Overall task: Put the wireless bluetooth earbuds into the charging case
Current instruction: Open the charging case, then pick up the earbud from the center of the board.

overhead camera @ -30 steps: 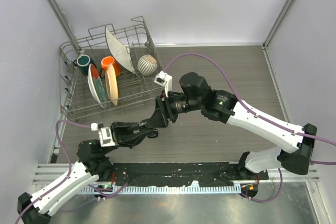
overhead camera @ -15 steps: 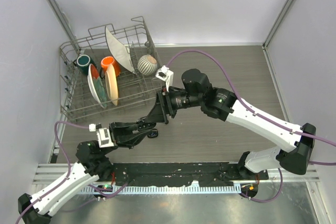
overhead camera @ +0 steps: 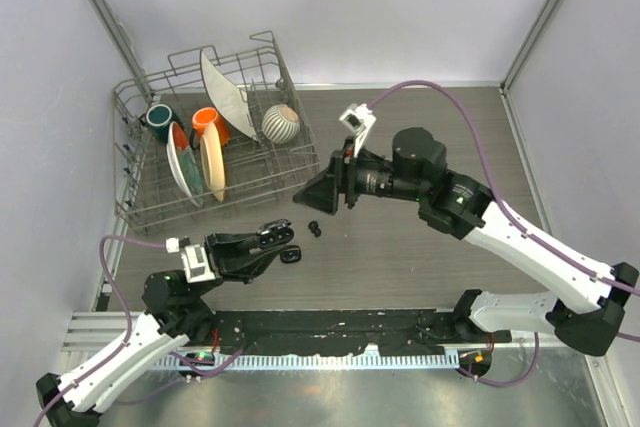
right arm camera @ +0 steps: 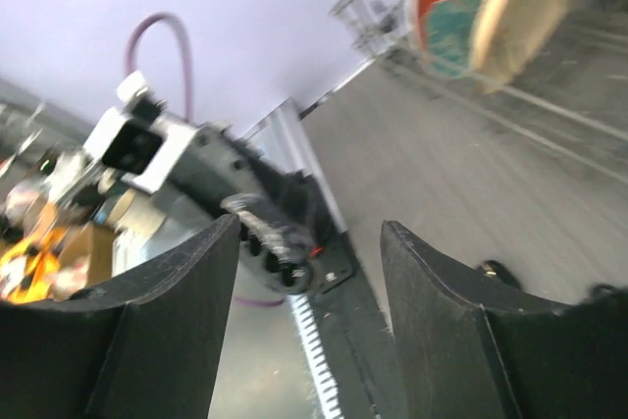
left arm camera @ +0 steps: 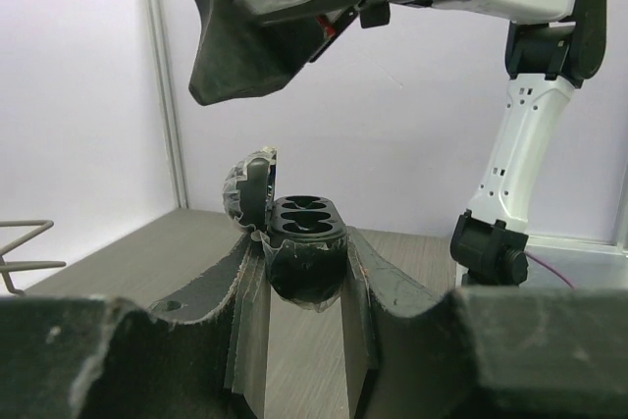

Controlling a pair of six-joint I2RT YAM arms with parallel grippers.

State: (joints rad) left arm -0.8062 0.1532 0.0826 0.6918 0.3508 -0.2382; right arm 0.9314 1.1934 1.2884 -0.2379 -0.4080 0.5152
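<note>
2 white arms point(overhead camera: 530, 252) (black joints), purple cables point(overhead camera: 425, 85).

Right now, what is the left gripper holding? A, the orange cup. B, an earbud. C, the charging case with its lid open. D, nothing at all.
C: in the left wrist view, the left gripper is shut on the charging case, with the lid flipped up and both sockets showing.

Blk case point(left arm camera: 306, 242), blk earbuds point(overhead camera: 313, 226)
</note>
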